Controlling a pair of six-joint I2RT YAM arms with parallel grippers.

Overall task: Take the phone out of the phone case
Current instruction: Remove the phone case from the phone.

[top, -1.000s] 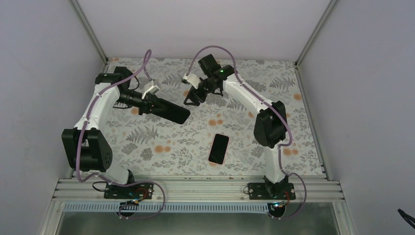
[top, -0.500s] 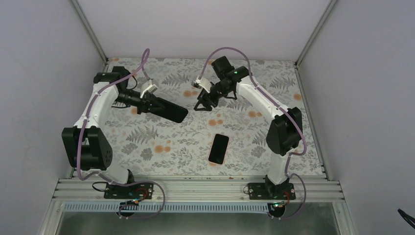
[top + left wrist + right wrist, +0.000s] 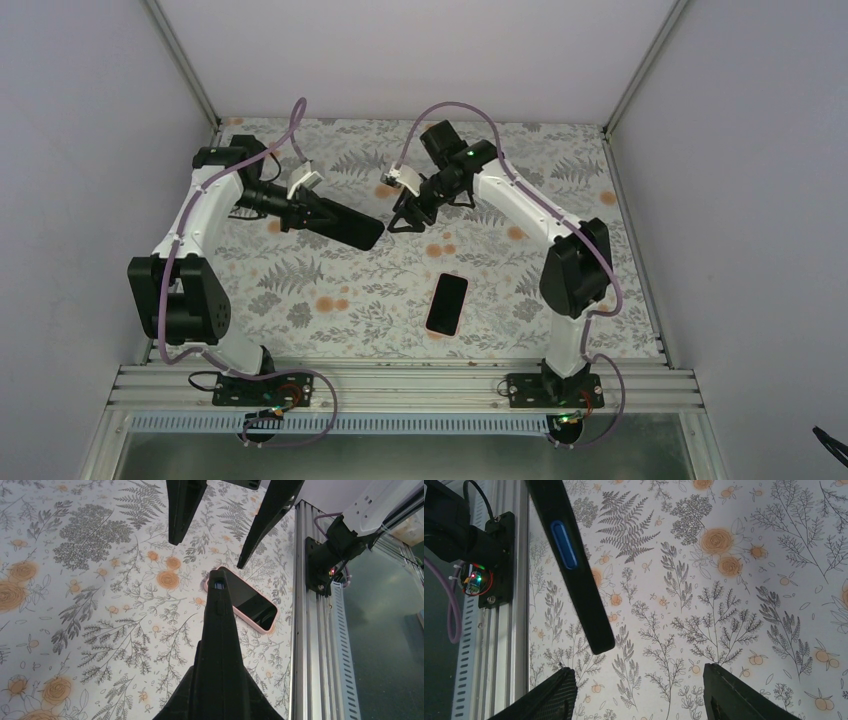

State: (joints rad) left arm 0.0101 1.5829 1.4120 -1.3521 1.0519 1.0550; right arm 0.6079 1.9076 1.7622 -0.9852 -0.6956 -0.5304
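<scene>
My left gripper point(image 3: 318, 216) is shut on one end of a black phone case point(image 3: 352, 230) and holds it above the mat, left of centre. In the left wrist view the case point(image 3: 218, 630) runs edge-on from my jaws. The right wrist view shows its edge point(image 3: 574, 575) with a blue side button. A phone point(image 3: 447, 303) with a pink rim lies screen up on the mat at front centre; it also shows in the left wrist view point(image 3: 247, 605). My right gripper point(image 3: 400, 220) is open and empty, just right of the case's free end, fingers point(image 3: 551, 695) wide apart.
The floral mat point(image 3: 330, 310) covers the table. An aluminium rail point(image 3: 400, 385) runs along the near edge with both arm bases on it. White walls close in the left, back and right sides.
My right gripper swung right, then came back left, close to the case's free end. My left gripper and the case barely moved. The phone lies still.
</scene>
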